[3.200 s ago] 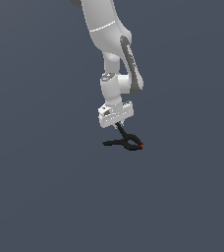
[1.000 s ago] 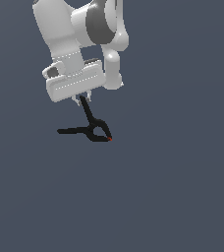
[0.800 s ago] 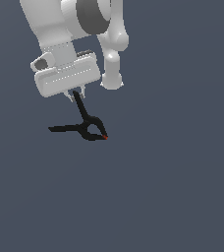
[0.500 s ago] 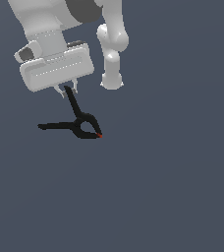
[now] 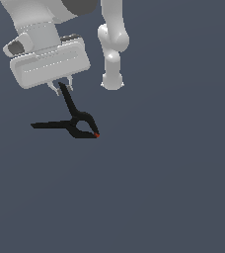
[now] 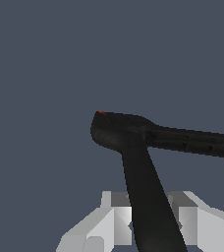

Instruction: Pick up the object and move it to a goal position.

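Observation:
The object (image 5: 77, 123) is a small black spring clamp with two thin handles, a rounded loop and a tiny red-orange tip. It hangs in the air below my gripper (image 5: 60, 88), which is shut on the end of its upper handle. The other handle sticks out level toward the exterior view's left. In the wrist view the held handle of the object (image 6: 143, 192) runs up between my two pale fingers (image 6: 115, 219), and the red tip shows at the far end of the loop.
The white arm links (image 5: 112, 44) stand behind the gripper in the exterior view. A plain dark grey-blue ground (image 5: 173, 188) fills both views.
The gripper has carried the clamp steadily toward the exterior view's left and closer to the camera. The hold on the handle is the same.

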### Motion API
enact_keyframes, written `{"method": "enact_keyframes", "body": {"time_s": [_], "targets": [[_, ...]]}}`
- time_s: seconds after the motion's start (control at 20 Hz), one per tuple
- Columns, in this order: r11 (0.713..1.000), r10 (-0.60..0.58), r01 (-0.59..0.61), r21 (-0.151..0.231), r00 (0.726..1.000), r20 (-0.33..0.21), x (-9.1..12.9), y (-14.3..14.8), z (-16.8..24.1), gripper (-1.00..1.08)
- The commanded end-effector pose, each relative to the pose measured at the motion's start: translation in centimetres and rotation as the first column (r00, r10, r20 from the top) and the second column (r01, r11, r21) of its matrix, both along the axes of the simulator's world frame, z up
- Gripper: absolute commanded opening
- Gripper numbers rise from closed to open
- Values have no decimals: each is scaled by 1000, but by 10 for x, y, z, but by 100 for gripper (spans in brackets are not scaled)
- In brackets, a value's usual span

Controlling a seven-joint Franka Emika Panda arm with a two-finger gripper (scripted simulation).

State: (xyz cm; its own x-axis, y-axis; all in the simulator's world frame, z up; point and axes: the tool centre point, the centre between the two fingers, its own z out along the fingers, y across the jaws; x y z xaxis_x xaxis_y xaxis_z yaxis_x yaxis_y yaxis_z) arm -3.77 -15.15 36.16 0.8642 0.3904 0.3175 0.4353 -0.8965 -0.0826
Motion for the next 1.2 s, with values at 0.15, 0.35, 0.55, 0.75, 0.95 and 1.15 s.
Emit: {"method": "enact_keyframes", "body": {"time_s": [0.15, 0.35, 0.55, 0.75, 0.95, 1.15], "targets": [[1000, 0, 0, 0, 1000, 1, 2, 1, 4, -100], [1000, 0, 0, -1, 1000, 1, 7, 3, 14, -100], [1000, -1, 1, -1, 1000, 1, 16, 6, 30, -100], [1000, -3, 3, -1, 1000, 1, 27, 9, 50, -100], [1000, -3, 3, -1, 1000, 1, 38, 13, 69, -100], [1000, -3, 3, -1, 1000, 1, 45, 16, 82, -100]]}}
